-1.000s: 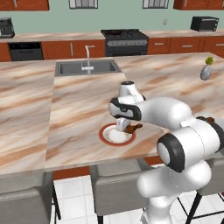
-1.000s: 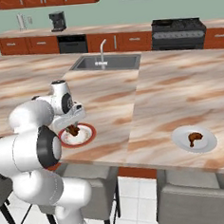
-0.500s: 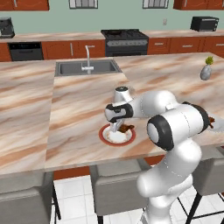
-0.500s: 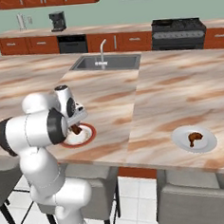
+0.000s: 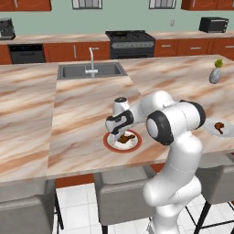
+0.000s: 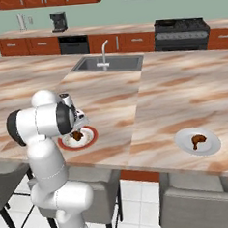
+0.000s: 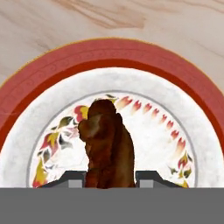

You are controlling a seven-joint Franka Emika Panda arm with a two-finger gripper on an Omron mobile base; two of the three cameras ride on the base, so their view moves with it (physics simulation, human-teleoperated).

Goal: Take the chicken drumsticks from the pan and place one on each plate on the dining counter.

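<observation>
**Drumstick gripped over red-rimmed plate**

Chicken drumstick (image 7: pixel 107 144) sits btwn the two finger tips of the gripper (image 7: pixel 109 178), jaws clenched on it, one tip each side of the meat. In the hand view it hangs directly over the white centre of the red-rimmed plate (image 7: pixel 52 65), w/ a leaf-and-petal ring pattern around it; can't tell if the meat touches the plate surface.

From the left base view the gripper (image 5: pixel 119 135) is low over that plate (image 5: pixel 109 143), drumstick (image 5: pixel 126 137) showing just under the hand. Plate lies near the near edge of the dining counter (image 5: pixel 77 114), roughly mid-length, on the slab in front of the sink (image 5: pixel 89 70). Right base view: same plate (image 6: pixel 88 137) w/ drumstick (image 6: pixel 78 135) above it, gripper (image 6: pixel 79 126) mostly behind the arm's upper link.

Second drumstick (image 6: pixel 199 140) lies on the plain pale plate (image 6: pixel 210 147), well to the right on the counter, also near the near edge. Left base view shows this plate (image 5: pixel 211 130) partly behind the arm's elbow, w/ its drumstick (image 5: pixel 219 126) on it.

Far right of counter: small grey vase (image 5: pixel 215 74) w/ green sprig. Stove (image 5: pixel 130 42) on the far wall counter.
</observation>
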